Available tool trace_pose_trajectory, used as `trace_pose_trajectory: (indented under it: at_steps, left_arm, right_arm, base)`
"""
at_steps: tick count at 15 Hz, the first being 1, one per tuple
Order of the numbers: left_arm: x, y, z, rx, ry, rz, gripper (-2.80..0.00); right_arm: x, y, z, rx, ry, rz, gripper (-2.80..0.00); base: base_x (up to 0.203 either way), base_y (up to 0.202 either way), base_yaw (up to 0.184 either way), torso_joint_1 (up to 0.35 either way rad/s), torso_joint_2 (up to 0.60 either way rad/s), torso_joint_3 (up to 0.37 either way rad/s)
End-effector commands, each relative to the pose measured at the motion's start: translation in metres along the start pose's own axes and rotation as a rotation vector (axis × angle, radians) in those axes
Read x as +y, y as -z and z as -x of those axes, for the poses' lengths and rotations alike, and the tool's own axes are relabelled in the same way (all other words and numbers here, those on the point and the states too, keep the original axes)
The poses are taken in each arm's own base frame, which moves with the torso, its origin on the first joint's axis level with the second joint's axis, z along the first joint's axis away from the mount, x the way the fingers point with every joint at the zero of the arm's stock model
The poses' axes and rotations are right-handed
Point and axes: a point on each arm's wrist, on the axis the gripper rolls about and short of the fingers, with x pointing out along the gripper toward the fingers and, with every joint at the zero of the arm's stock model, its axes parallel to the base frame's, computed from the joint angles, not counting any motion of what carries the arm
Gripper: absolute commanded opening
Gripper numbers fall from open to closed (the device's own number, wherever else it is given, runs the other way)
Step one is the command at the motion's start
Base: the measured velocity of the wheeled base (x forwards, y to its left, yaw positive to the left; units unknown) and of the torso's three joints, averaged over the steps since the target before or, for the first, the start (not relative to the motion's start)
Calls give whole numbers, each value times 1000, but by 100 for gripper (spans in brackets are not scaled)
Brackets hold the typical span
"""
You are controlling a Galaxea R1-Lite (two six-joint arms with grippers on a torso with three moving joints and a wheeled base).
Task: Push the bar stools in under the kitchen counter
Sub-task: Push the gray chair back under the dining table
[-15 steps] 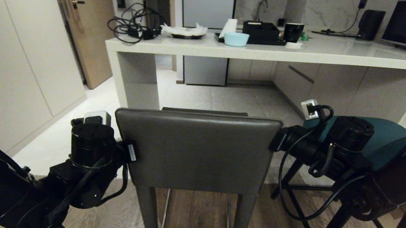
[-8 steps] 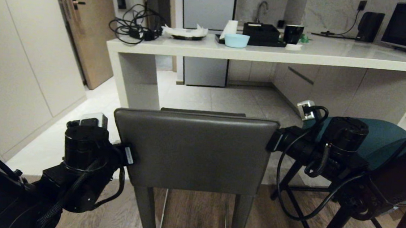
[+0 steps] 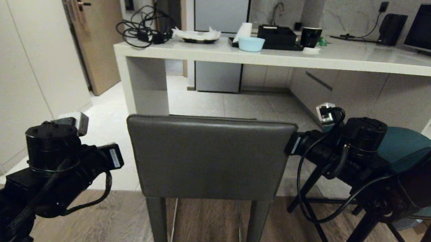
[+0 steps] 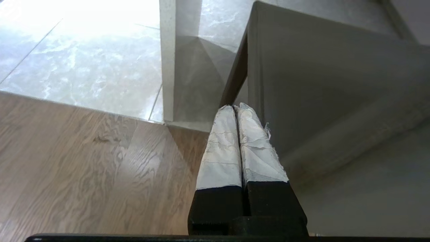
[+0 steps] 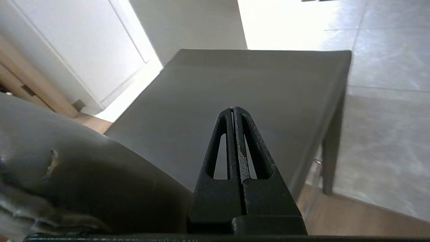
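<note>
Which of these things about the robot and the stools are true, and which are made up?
1. The grey stool stands between the two robot arms. True.
2. The left gripper is wide open. False: its taped fingers are pressed shut.
3. The teal stool is to the right of the grey one. True.
4. The grey stool is already tucked under the kitchen counter. False: it stands out in front of it, with bare floor between.
5. The right gripper is holding a cup. False: it is shut on nothing, above the grey stool's seat.
6. A light blue bowl sits on the counter. True.
</note>
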Motion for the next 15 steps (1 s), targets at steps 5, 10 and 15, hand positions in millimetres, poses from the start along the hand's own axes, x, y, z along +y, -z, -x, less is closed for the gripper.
trace_pose_trajectory:
  at_steps: [5, 10, 15]
  left_arm:
    - [-2, -13, -18, -31, 64, -23, -280]
    - [-24, -12, -44, -47, 101, -80, -280]
    - [-30, -1, -38, -9, 122, -95, -280]
  right_arm:
    - [0, -2, 1, 43, 13, 19, -280]
    - [-4, -7, -10, 81, 89, 57, -280]
    - [3, -6, -9, 89, 87, 69, -280]
  base:
    - [0, 0, 0, 0, 0, 0]
    - [0, 0, 0, 0, 0, 0]
    - [0, 0, 0, 0, 0, 0]
